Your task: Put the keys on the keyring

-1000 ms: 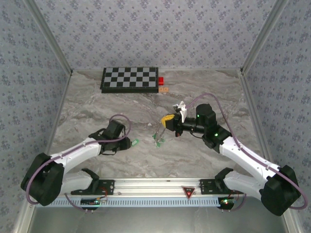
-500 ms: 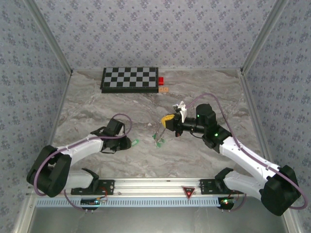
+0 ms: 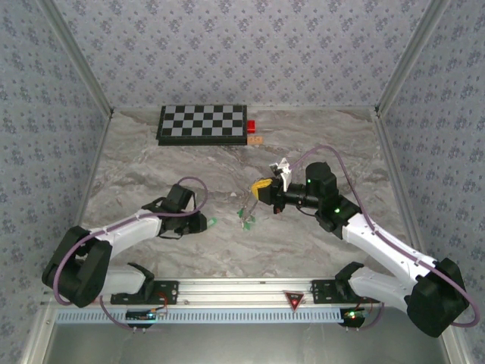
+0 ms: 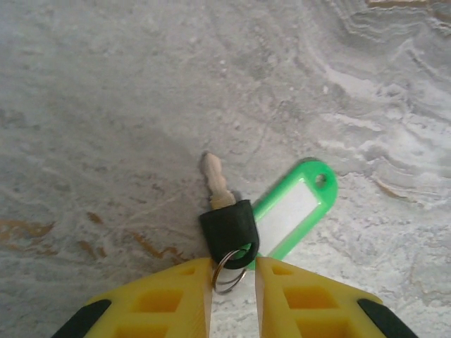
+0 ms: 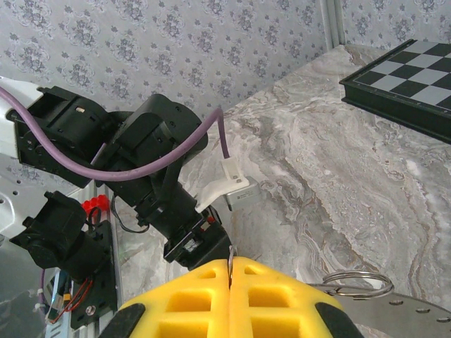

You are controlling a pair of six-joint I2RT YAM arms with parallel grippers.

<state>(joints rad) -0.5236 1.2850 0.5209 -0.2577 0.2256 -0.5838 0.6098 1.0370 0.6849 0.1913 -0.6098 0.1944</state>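
A key (image 4: pixel 227 218) with a black head and a pale shaft lies on the marble, joined by a small split ring (image 4: pixel 230 267) to a green tag (image 4: pixel 292 208). My left gripper (image 4: pixel 233 271) is low over it with its jaws a little apart. The split ring sits between them against the left finger (image 4: pixel 176 296). From above, this key (image 3: pixel 214 222) lies just right of the left gripper (image 3: pixel 201 223). My right gripper (image 5: pixel 230 266) is shut on the thin edge of the keyring (image 5: pixel 230 255). It hovers mid-table (image 3: pixel 262 189) with green keys (image 3: pixel 246 218) hanging below.
A chessboard (image 3: pixel 203 123) lies at the back with a red block (image 3: pixel 251 126) and a tan piece (image 3: pixel 255 139) beside it. A metal rail (image 3: pixel 242 292) runs along the near edge. Another wire ring (image 5: pixel 356 284) shows beside the right fingers.
My left gripper has slid right, up to the green-tagged key, and its jaws have narrowed slightly. The right arm and the keyring have not moved.
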